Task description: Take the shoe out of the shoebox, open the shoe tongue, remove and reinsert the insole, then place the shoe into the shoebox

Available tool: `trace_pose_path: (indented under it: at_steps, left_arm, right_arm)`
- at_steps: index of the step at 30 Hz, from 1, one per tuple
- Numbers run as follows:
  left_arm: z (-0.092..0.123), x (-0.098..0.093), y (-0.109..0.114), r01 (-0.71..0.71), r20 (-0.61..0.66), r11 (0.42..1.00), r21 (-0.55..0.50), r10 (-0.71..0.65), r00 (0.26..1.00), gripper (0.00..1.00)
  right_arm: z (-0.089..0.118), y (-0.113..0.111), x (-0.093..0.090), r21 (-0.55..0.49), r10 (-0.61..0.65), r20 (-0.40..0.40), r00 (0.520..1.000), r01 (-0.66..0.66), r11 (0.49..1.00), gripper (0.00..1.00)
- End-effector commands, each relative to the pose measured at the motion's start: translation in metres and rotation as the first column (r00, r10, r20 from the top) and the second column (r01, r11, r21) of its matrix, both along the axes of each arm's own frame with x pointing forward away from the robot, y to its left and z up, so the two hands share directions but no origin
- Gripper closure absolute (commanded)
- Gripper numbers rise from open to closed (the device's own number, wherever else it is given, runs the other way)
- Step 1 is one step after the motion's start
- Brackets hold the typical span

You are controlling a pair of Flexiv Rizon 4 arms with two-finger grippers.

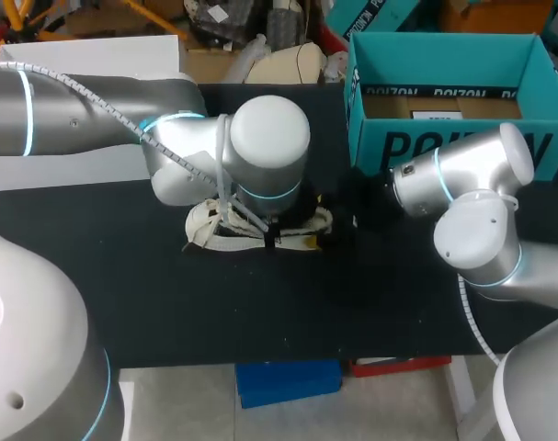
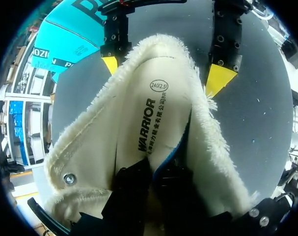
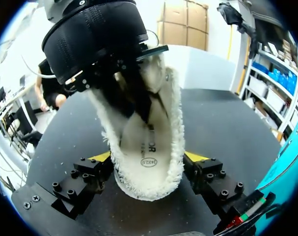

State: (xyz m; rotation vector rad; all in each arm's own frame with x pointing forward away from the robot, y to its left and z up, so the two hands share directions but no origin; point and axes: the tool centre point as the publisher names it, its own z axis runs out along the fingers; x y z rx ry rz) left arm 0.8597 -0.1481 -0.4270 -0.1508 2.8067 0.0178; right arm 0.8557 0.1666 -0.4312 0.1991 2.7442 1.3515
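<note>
A cream shoe with a fleece lining lies mid-table under my left wrist. Its printed insole shows inside, with a blue underside showing at one raised edge. My left gripper is shut on that raised edge of the insole, its dark fingers close together. From the opposite end my right gripper grips the shoe; its yellow fingertips press the fluffy sides. In the head view both grippers are partly hidden. The teal shoebox stands open at the back right, with no shoe in it.
The black table has bare room in front of and to the left of the shoe. A white box stands at the back left. My right arm's wrist sits just in front of the shoebox.
</note>
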Motion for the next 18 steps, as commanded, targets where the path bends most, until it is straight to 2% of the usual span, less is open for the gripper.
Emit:
trace_pose_path:
  at_steps: [1, 9, 18]
  left_arm:
    - [-0.008, 0.009, 0.011, 0.031, -0.083, 0.998, -0.045, -0.035, 0.996, 1.0]
    - [0.013, 0.006, 0.015, 0.037, -0.14, 0.993, -0.11, -0.052, 0.989, 1.0]
    - [0.036, 0.0, 0.014, 0.042, -0.115, 0.989, -0.141, -0.059, 0.992, 1.0]
  right_arm:
    - [0.0, -0.002, -0.001, -0.002, 0.0, 0.0, 1.0, 0.0, 1.0, 1.0]
    - [0.0, -0.002, -0.001, -0.002, 0.0, 0.0, 1.0, 0.0, 1.0, 1.0]
    - [0.0, -0.002, -0.001, -0.002, 0.0, 0.0, 1.0, 0.0, 1.0, 1.0]
